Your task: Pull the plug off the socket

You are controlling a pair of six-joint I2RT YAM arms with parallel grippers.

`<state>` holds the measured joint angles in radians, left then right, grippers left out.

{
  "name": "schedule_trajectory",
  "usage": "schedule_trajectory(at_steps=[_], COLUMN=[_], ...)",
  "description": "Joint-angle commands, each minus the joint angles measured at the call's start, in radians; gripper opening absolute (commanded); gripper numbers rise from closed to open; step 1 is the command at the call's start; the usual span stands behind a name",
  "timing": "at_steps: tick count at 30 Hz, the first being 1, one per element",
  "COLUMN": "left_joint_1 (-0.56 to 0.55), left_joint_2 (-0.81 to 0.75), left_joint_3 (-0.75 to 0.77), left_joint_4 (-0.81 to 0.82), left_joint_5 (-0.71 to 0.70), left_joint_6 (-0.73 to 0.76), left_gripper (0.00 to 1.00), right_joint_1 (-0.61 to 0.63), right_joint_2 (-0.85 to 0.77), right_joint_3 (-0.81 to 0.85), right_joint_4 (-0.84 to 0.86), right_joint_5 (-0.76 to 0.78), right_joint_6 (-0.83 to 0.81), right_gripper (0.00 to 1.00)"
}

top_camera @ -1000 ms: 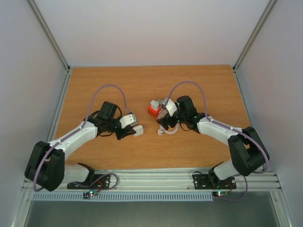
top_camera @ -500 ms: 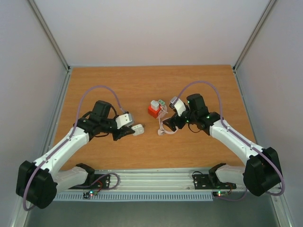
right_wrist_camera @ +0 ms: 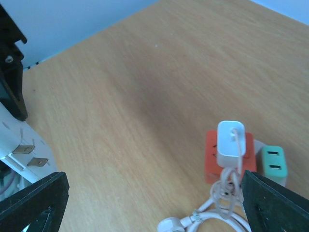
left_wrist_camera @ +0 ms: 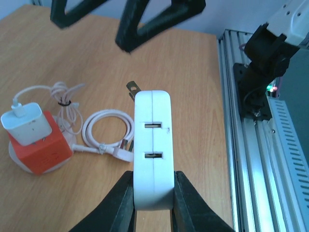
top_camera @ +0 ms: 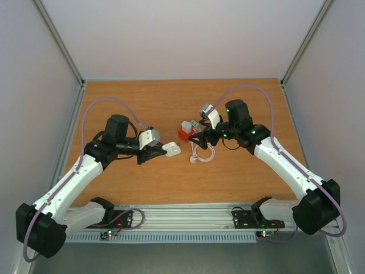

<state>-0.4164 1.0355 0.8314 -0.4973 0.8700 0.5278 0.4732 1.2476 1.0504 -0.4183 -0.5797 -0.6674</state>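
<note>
While the left gripper [left_wrist_camera: 153, 207] pinches a white plug [left_wrist_camera: 153, 145] with two slots, the right gripper [top_camera: 199, 137] hangs spread near a red cube [left_wrist_camera: 42, 155] seated on the round socket [left_wrist_camera: 13, 155].

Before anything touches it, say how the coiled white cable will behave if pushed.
Probably floppy: the cable lies in loose loops, so it should bunch, not slide. It plugs into the white charger on the red cube, so tugging might tip that stack.

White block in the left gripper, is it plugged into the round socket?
No, the white block shows bare prongs, held by the left gripper apart from the socket.
</note>
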Motion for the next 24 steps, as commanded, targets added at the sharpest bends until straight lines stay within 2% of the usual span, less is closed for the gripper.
schedule_trajectory(at_steps=[1, 24], left_joint_1=[-0.004, -0.018], left_joint_2=[0.009, 0.026], left_joint_3=[0.036, 0.04], left_joint_4=[0.09, 0.162], left_joint_5=[0.068, 0.099], left_joint_6=[-0.054, -0.144], left_gripper=[0.17, 0.17], right_joint_1=[0.038, 0.16], right_joint_2=[0.025, 0.057], right_joint_3=[0.022, 0.036], right_joint_4=[-0.01, 0.051], right_joint_5=[-0.041, -0.031], right_joint_6=[0.013, 0.009], right_gripper=[0.99, 0.99])
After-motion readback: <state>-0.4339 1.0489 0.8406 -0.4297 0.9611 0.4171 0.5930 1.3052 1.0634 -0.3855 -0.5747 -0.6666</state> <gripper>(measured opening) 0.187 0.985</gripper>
